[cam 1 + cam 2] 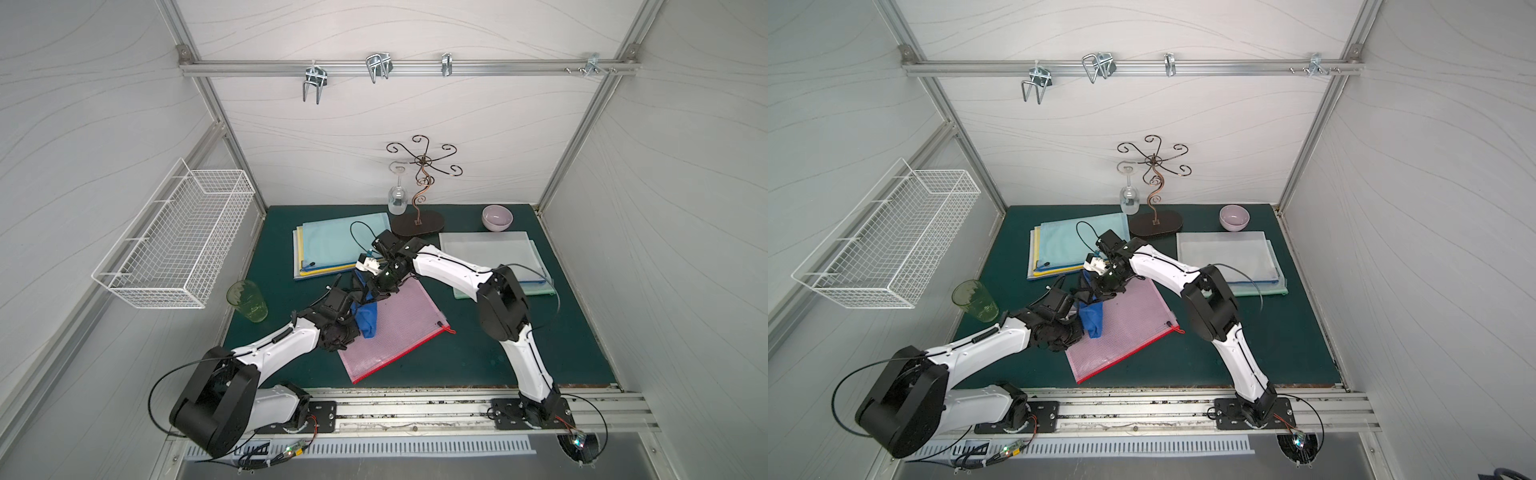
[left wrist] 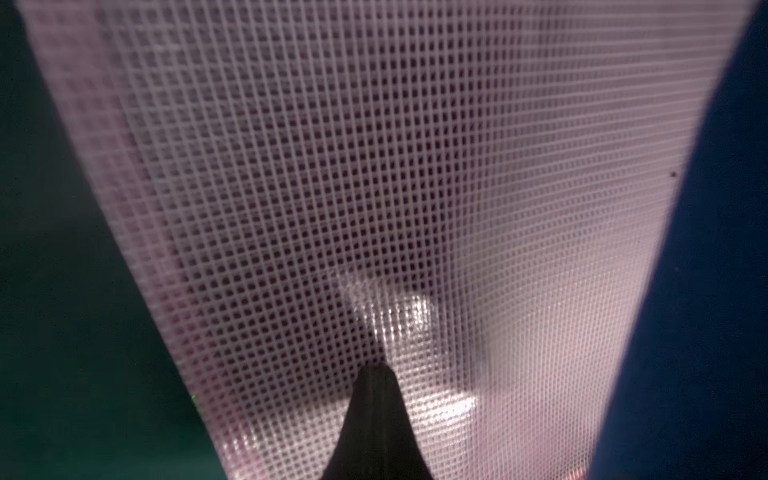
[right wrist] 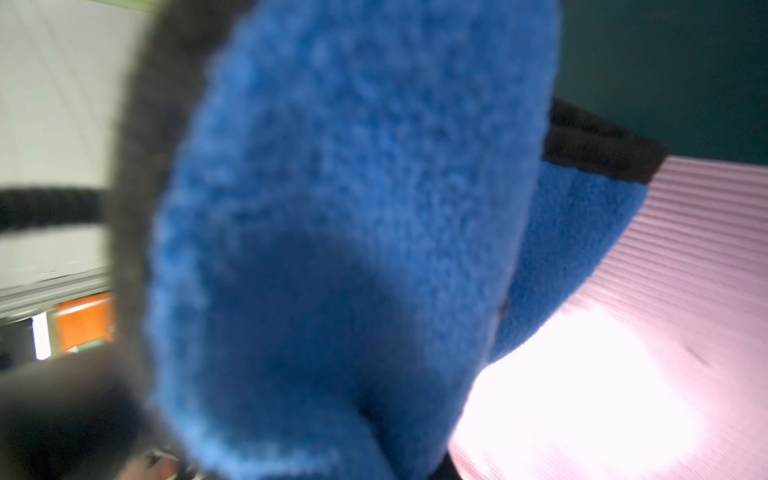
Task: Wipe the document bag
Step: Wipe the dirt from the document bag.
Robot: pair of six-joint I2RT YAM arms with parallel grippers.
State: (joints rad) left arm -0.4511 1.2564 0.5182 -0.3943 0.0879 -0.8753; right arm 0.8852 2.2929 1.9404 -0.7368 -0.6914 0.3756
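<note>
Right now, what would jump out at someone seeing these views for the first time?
The pink mesh document bag lies askew in the middle. Over its left edge the right gripper pinches a blue cloth that hangs onto the bag, and the left gripper is shut, low over the mesh beside it. At the back, a wine glass hangs upside down from a curly wire stand.

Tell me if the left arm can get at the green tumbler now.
Likely yes: the green tumbler stands beside the left arm, nothing between them. But the left tool is shut, its tip down on the pink document bag, so it must lift and open first.
</note>
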